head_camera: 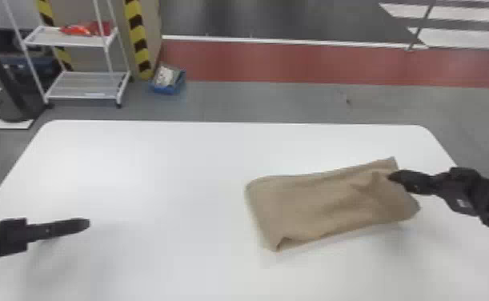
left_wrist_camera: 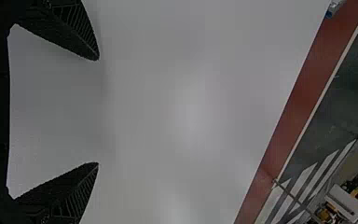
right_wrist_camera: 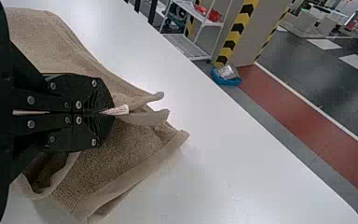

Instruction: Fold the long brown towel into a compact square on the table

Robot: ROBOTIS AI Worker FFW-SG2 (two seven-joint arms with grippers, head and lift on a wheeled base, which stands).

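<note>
Two grippers (head_camera: 395,177), one brown towel (head_camera: 315,208), one table (head_camera: 155,180), one blue bin (head_camera: 168,89).

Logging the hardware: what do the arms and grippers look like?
Left arm and right arm: black. Left gripper: black, fingers taper to blunt tips, fine ridges. Right gripper: black, tapered, round metallic screw heads along the linkage.

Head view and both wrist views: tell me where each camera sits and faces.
Head view: on the head, facing forward and down at the table; both grippers, left and right, show.
Left wrist view: left wrist, facing across the tabletop; open left gripper.
Right wrist view: right wrist, facing the towel; right gripper, pinching it.
Head and right wrist views share the towel.
</note>
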